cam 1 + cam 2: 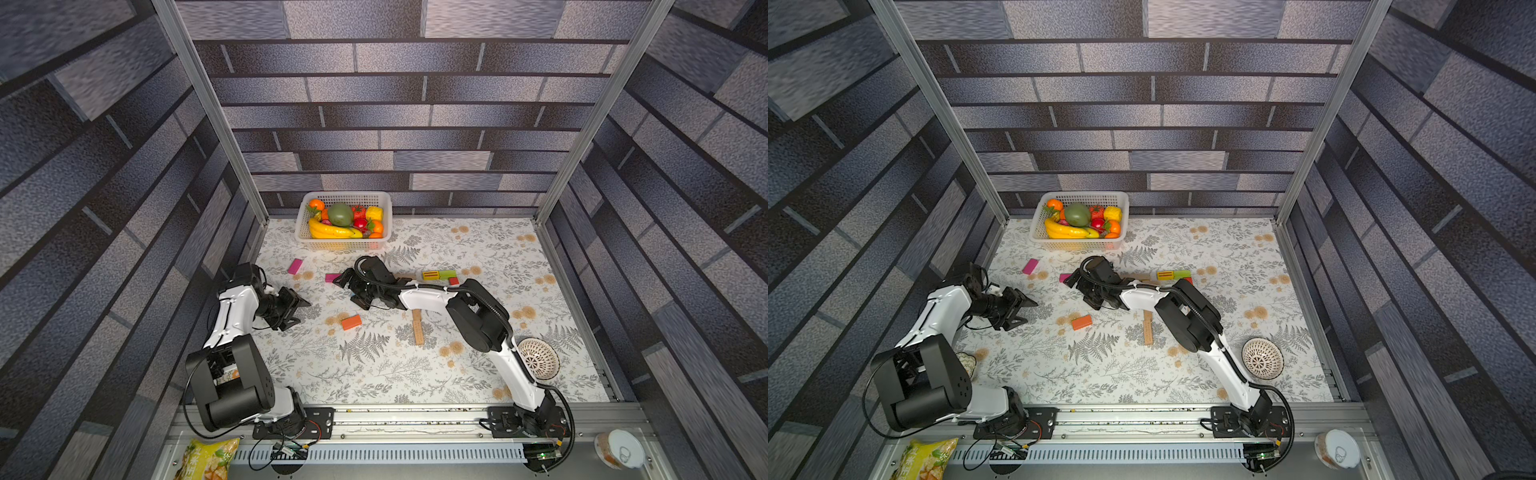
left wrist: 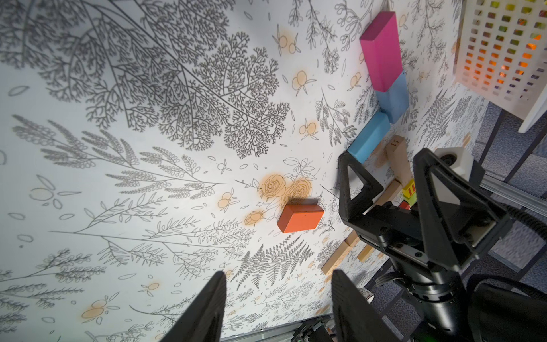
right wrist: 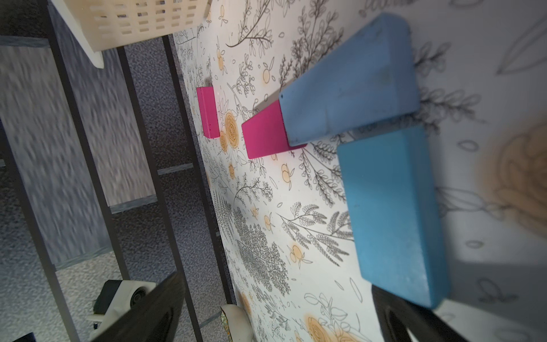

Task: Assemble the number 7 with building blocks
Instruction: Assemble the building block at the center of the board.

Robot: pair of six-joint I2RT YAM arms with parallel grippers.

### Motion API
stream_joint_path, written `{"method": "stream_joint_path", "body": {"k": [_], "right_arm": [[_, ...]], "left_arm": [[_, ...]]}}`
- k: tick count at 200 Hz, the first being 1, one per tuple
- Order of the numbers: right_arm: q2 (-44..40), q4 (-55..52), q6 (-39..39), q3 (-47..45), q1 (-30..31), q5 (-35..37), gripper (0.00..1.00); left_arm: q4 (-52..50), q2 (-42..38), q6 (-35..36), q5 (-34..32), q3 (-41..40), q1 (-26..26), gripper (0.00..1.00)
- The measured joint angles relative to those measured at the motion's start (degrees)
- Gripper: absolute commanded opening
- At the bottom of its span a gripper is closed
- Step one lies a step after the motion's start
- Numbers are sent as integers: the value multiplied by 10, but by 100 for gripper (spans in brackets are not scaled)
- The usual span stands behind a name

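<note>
The right pincer (image 2: pixel 384 161) stands low over the middle of the worktop (image 1: pixel 374 374). Its jaws are wide apart and clamp nothing. Just beside one finger (image 3: pixel 393 319) lies a bright blue block (image 3: pixel 393 213); whether they touch, I cannot tell. This block meets at a right angle a pale blue block (image 3: pixel 349 86), which goes on end to end into a magenta block (image 3: pixel 266 130).

I judge that these three begin the number 7: pale blue and magenta form the bar, and bright blue starts the stem. The step in hand therefore seems to be the setting of the first stem block. The stem is too short for a 7.

The next move calls for one more block. It must lie in line with the bright blue block, at its end away from the bar, and it must not push the corner. The orange block (image 2: pixel 300 217) looks suitable. It lies alone, nearer the left edge, directly before the left pincer (image 1: pixel 303 312), whose jaws are half apart and empty.

As for writing, a tan block (image 2: pixel 396 165) bears the handwritten figure "53" on its end. A yellow block (image 1: pixel 431 274), right of the middle, shows only red stripes. The snack bag (image 1: pixel 208 457), beyond the near-left corner, has printed characters, too small to read.
</note>
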Motion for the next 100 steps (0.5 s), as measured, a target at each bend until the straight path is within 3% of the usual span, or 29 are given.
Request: {"method": "stream_joint_path", "body": {"k": [100], "right_arm": [[11, 4, 0, 15, -1, -1, 100]], "left_arm": [[0, 12, 2, 0, 5, 0, 59]]}}
